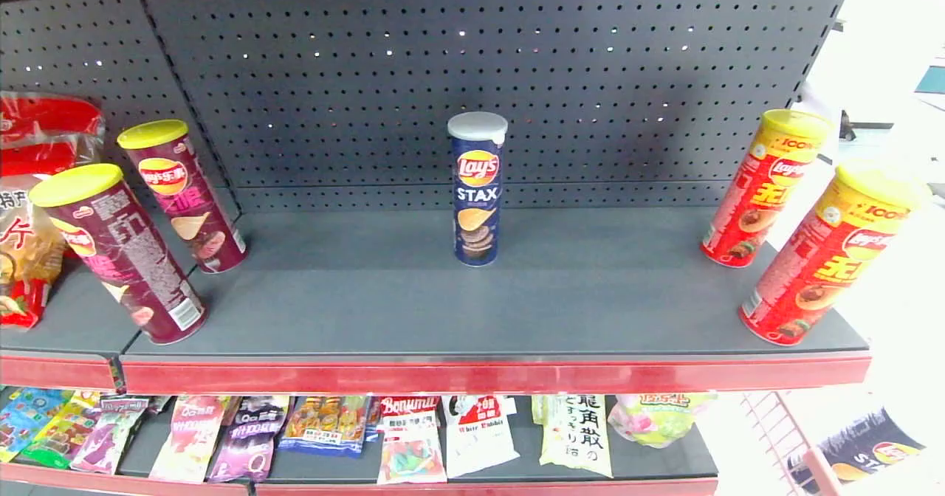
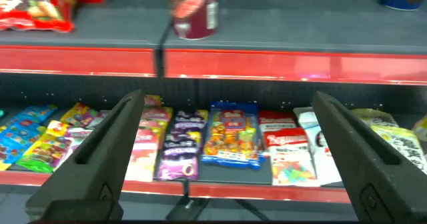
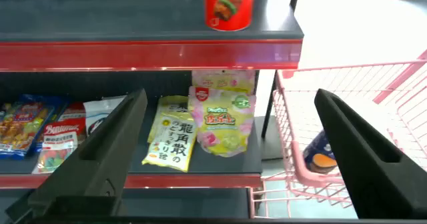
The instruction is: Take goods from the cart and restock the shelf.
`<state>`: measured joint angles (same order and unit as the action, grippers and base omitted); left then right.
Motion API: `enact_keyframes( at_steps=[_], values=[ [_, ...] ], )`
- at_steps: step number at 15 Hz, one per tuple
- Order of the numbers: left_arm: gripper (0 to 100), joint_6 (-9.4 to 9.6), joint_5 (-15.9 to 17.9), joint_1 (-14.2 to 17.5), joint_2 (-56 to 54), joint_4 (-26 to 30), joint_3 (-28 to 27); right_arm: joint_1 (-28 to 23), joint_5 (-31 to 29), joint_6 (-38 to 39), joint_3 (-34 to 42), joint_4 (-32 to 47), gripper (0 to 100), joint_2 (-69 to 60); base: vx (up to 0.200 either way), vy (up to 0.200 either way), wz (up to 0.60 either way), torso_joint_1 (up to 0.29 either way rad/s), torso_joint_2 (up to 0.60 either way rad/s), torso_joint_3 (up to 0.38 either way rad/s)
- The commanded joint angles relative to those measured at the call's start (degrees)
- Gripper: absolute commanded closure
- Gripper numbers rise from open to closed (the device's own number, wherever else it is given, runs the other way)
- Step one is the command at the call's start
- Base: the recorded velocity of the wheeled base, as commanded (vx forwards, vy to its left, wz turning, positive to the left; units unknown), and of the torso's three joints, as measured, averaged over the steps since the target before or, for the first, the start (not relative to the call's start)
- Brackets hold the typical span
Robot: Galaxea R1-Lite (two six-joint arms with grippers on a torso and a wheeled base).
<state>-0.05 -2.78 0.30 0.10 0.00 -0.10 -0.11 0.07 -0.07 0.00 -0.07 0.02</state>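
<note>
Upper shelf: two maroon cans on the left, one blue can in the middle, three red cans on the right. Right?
No: the head view shows two red cans on the right, not three. The two maroon cans on the left and the blue can in the middle are correct.

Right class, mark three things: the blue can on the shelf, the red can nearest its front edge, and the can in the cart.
blue can on the shelf (image 1: 477, 193), head view, middle of its label.
front red can (image 1: 827, 260), head view, mid-body.
can in the cart (image 3: 319, 159), right wrist view, its side.
</note>
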Motion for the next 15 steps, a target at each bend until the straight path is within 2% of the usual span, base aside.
enact_keyframes(
  at_steps=[1,11,15],
  values=[
    [0,-0.04,-0.03,-0.04,-0.01,0.00,0.01,0.02,0.01,-0.01,0.00,-0.01,0,-0.02,0.000,-0.200,0.00,0.007,0.01,-0.002],
    [0,-0.04,-0.03,-0.04,-0.01,0.00,0.01,0.02,0.01,-0.01,0.00,-0.01,0,0.06,0.000,-0.200,0.00,0.003,0.00,0.004],
    [0,-0.04,-0.03,0.05,-0.01,0.00,0.01,0.02,0.10,-0.01,0.00,-0.01,0,-0.02,0.000,0.000,0.00,0.000,0.00,0.000]
  ],
)
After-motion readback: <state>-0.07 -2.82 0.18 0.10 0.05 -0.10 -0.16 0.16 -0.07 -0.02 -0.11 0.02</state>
